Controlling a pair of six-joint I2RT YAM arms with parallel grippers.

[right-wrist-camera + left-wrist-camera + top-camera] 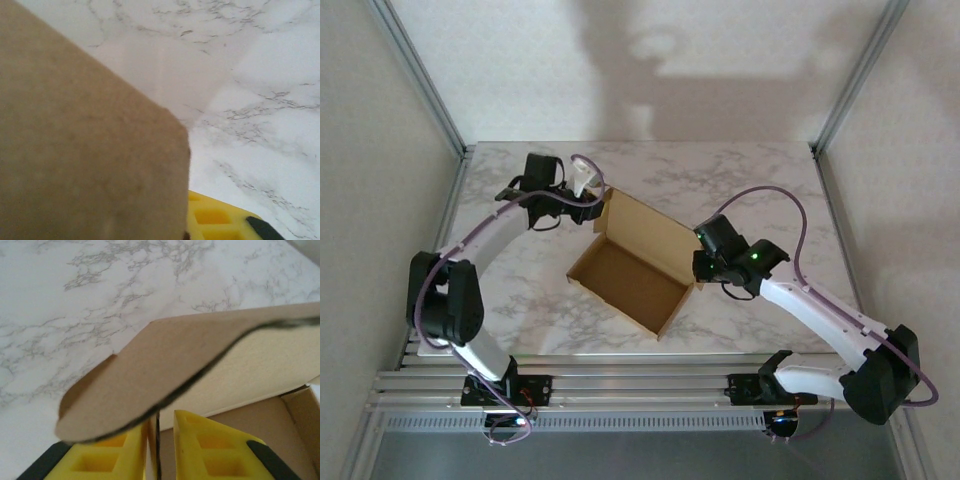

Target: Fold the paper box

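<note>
On the counter [770, 190] the paper box [630, 290] lies open at the middle, its lid [650, 225] raised. We see the left tool [159, 420] closing on cardboard at one lid end. Whether the right tool [703, 265], at the other end, grips we cannot tell, so uneven pulling could buckle the lid or drag the box.
</note>
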